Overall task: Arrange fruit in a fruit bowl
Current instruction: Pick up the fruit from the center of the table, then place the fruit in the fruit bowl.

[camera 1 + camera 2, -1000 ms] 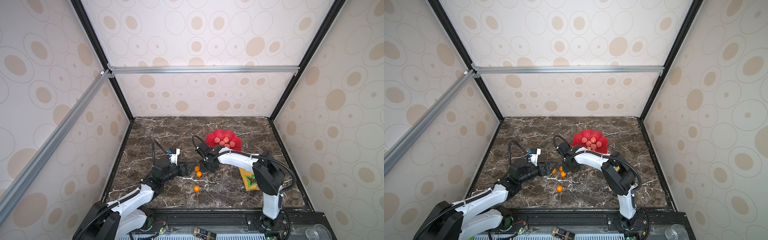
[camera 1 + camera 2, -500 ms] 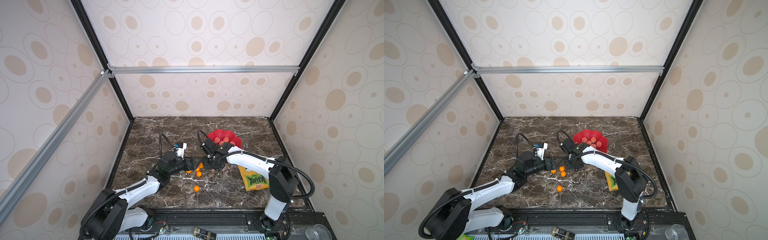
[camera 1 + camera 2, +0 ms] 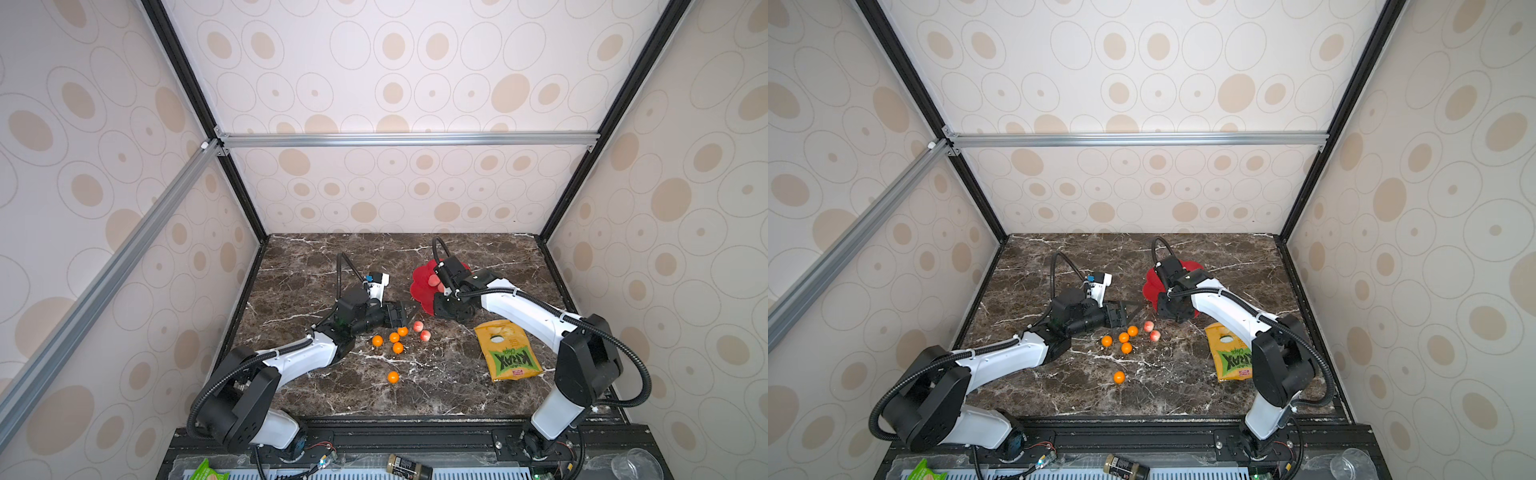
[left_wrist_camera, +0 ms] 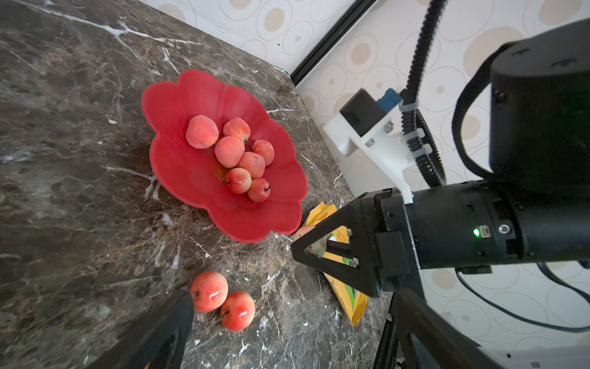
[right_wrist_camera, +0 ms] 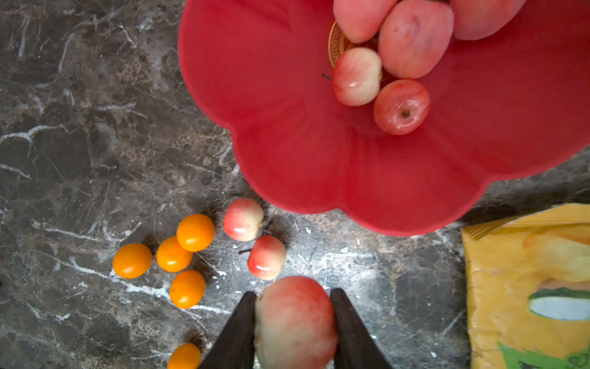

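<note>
Seven peaches (image 4: pixel 229 151) lie in the bowl (image 4: pixel 178 96), and the right gripper (image 5: pixel 292 292) pinches an eighth peach (image 5: pixel 295 322). The left gripper (image 3: pixel 409 315) is spread and empty. I judge the task about half done, since two peaches (image 5: pixel 243 219) and five tangerines (image 5: pixel 195 232) are left on the table (image 5: pixel 79 127).

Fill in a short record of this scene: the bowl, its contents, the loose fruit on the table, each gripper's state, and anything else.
bowl: red fruit bowl, scalloped rim, on the marble table
in bowl: seven pink-red fruits
loose on table: two pink-red fruits; five orange fruits, one lying apart
right gripper: shut on the held pink-red fruit, not yet over the bowl
left gripper: open, near the loose fruit
other: yellow snack bag lying flat
</note>
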Controlling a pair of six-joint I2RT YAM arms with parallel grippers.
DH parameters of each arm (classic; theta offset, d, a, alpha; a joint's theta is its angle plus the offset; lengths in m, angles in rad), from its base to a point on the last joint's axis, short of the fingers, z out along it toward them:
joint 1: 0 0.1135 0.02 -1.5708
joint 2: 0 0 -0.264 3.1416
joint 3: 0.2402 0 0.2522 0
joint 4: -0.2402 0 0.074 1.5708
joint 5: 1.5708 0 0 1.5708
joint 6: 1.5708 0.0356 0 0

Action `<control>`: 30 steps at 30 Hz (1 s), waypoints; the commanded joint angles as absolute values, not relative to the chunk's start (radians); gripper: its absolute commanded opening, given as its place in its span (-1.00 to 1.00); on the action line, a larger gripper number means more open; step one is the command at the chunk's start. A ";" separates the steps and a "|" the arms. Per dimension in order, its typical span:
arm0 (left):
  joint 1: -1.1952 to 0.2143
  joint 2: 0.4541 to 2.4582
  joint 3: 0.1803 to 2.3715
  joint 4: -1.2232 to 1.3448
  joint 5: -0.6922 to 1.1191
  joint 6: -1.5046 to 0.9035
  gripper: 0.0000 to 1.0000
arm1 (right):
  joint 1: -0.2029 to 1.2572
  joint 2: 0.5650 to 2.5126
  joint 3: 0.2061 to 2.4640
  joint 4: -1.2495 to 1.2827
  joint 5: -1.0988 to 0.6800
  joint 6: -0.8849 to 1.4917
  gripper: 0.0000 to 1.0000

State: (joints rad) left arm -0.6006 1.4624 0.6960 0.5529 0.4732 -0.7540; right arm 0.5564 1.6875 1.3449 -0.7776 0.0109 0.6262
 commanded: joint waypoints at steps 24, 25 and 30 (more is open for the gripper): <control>-0.682 1.843 1.108 0.483 0.462 -0.632 0.97 | 0.287 1.988 1.571 -0.828 -0.015 0.434 -0.27; -0.682 1.848 1.113 0.479 0.462 -0.631 0.97 | 0.286 1.997 1.578 -0.828 -0.017 0.433 -0.27; -0.689 1.859 1.126 0.466 0.463 -0.625 0.97 | 0.285 2.036 1.613 -0.838 -0.001 0.424 -0.27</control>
State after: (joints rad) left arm -0.6758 1.8549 1.0843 0.4778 0.4625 -0.6556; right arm 0.2893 2.0132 1.5799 -0.7979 -0.0105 0.4416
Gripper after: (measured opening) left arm 0.986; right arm 0.369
